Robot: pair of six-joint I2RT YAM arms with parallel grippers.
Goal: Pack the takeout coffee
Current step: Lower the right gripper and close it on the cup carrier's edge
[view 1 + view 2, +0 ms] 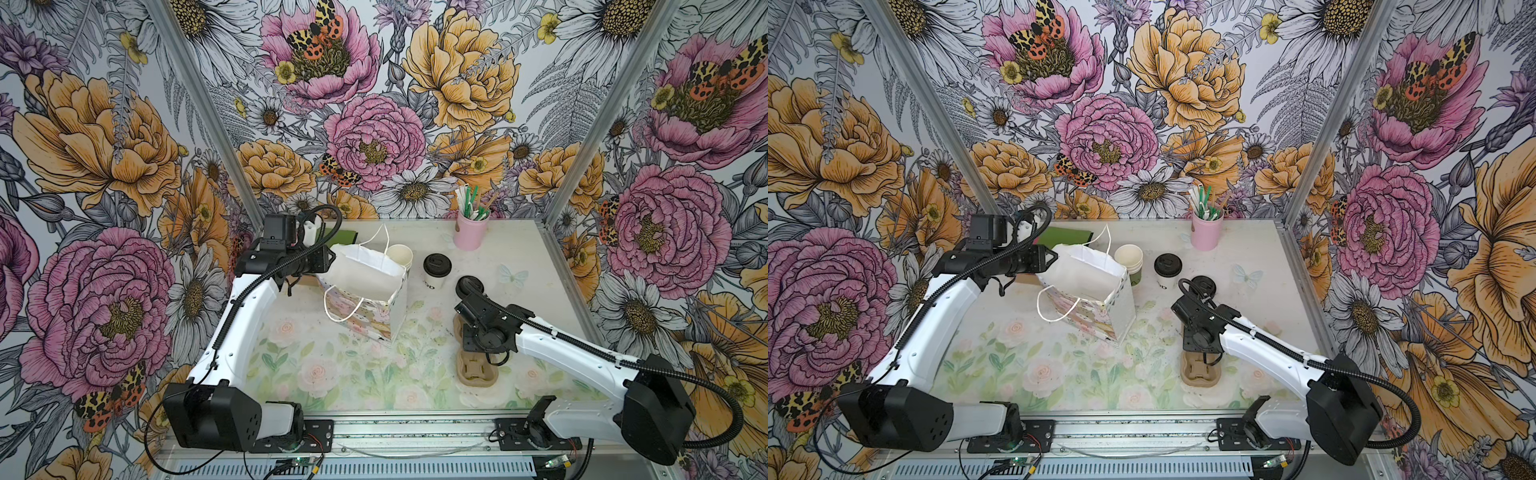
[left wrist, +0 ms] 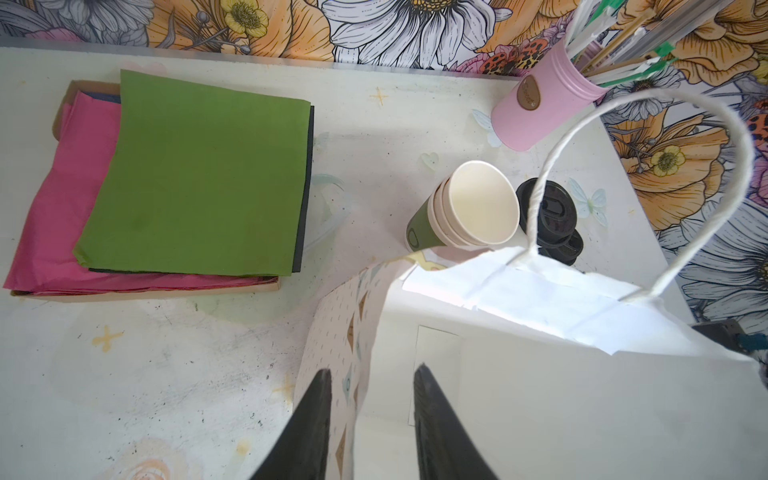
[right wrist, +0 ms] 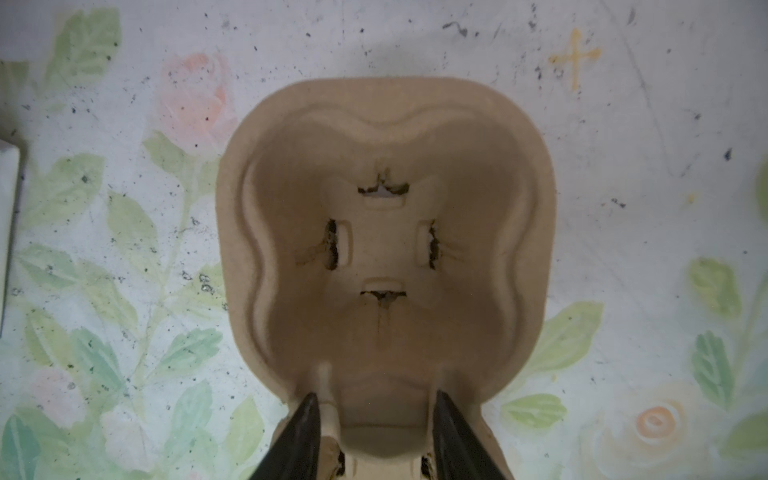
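Well, nearest me the pulp cup carrier point(image 3: 386, 241) lies flat on the tabletop point(image 1: 316, 365). My right gripper point(image 3: 376, 401) straddles its narrow waist, and I cannot tell whether it pinches yet. Further in, my left gripper point(image 2: 372, 370) sits astride one wall of the tilted paper bag point(image 2: 540, 395); clamped or loose, I cannot tell. Beyond, the takeout coffee point(image 1: 436, 266) stands upright between the stacked paper cups point(image 1: 400, 254) and the loose black lids point(image 1: 1208, 286).
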